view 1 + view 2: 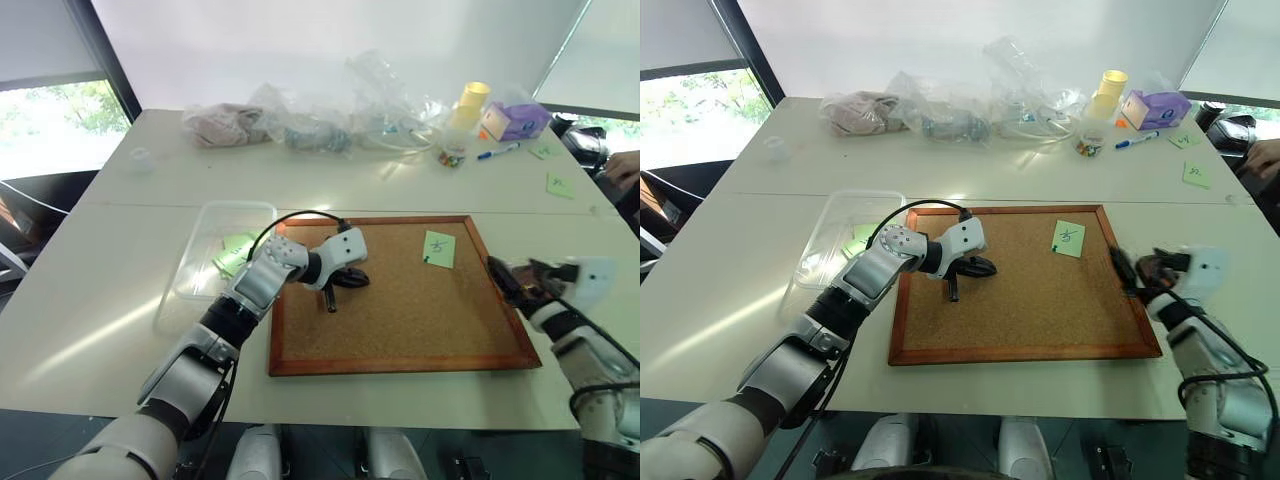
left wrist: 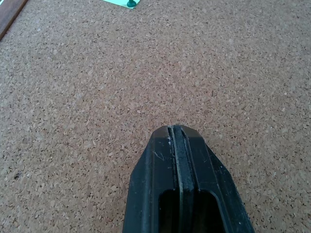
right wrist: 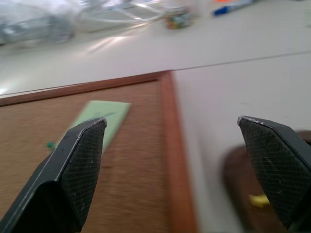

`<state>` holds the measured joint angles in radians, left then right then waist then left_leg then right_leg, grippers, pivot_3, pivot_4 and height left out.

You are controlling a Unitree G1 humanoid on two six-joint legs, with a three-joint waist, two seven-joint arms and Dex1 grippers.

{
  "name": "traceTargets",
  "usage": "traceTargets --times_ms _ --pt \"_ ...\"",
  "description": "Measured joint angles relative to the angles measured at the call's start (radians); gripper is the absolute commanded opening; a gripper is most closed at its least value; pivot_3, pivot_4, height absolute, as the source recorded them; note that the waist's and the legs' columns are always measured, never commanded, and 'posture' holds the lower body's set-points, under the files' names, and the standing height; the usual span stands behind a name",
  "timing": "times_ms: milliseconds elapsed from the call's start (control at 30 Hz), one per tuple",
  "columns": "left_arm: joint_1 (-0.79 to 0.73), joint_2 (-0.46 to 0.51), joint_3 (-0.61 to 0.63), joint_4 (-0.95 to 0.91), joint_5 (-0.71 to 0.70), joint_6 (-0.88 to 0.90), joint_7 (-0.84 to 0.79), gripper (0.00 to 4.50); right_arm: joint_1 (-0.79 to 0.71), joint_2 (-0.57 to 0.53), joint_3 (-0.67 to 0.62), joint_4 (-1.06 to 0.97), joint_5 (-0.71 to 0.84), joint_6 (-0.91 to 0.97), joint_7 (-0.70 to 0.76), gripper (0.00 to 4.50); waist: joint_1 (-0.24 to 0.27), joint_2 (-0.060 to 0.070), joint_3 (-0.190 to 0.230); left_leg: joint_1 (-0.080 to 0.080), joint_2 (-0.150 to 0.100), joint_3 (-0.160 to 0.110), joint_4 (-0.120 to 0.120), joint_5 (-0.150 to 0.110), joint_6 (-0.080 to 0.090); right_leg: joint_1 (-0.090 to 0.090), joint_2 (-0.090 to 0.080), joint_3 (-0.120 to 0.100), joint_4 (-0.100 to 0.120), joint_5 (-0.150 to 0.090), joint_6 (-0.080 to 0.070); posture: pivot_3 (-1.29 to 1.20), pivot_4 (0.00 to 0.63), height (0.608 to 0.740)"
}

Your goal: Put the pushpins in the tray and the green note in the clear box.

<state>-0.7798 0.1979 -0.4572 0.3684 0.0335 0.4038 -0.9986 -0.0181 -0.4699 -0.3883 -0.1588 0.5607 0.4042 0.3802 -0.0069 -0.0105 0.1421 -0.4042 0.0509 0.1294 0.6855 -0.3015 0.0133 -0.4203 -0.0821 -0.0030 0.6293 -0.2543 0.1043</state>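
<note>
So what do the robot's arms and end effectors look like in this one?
Both arms have silver-grey shells with black joint sections. A black cable loops over the left forearm to its white wrist housing. The left end effector has two black fingers with narrow, flat-faced tips. The right end effector has black wedge-shaped fingers with cross-hatched pads and a white wrist housing behind it.

The corkboard [image 1: 400,300] is speckled tan inside a reddish-brown frame. The green note [image 1: 438,249] is pale green (a dark squiggle on it), held by a green pushpin [image 3: 50,144]. The tray [image 3: 243,194] is dark brown. The surface [image 1: 100,300] is off-white.
</note>
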Motion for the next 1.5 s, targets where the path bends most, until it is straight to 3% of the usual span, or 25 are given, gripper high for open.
traceTargets --times_ms 300,633,733,967,1500 --pt "-0.001 -0.002 0.0 0.001 0.0 -0.001 0.0 0.0 -0.112 0.033 0.148 0.092 -0.099 -0.012 0.016 4.46 0.002 0.0 0.0 -0.001 0.0 0.0 0.0 0.0 0.0 0.0 0.0 0.0 -0.001 0.0 0.0 0.0 0.15 0.737" --pt "0.002 0.003 0.0 -0.008 0.0 0.002 0.004 0.0 -0.151 0.057 0.198 0.164 -0.167 -0.041 0.038 4.46 -0.001 0.0 0.0 -0.001 0.0 0.0 0.0 0.0 0.0 0.0 0.0 0.0 0.0 0.0 0.001 0.0 0.15 0.737" --pt "0.002 0.003 0.0 -0.009 0.0 0.002 0.004 0.0 -0.152 0.06 0.212 0.165 -0.182 -0.043 0.04 3.72 -0.001 0.0 0.0 -0.001 0.0 0.0 0.0 0.0 0.0 0.0 0.0 0.0 0.0 0.0 0.001 0.0 0.15 0.737" --pt "0.002 0.003 0.0 -0.009 0.0 0.002 0.004 0.0 -0.152 0.06 0.223 0.166 -0.198 -0.041 0.049 0.24 -0.001 0.0 0.0 -0.001 0.0 0.0 0.0 0.0 0.0 0.0 0.0 0.0 0.0 0.0 0.001 0.0 0.15 0.737" --pt "0.0 -0.004 -0.004 0.002 0.012 -0.02 0.005 0.0 -0.124 0.061 0.198 0.157 -0.153 -0.037 0.069 0.24 0.007 0.0 0.0 -0.001 0.0 0.0 0.0 0.0 0.0 0.0 0.0 0.0 0.0 0.0 0.001 0.0 0.15 0.737"
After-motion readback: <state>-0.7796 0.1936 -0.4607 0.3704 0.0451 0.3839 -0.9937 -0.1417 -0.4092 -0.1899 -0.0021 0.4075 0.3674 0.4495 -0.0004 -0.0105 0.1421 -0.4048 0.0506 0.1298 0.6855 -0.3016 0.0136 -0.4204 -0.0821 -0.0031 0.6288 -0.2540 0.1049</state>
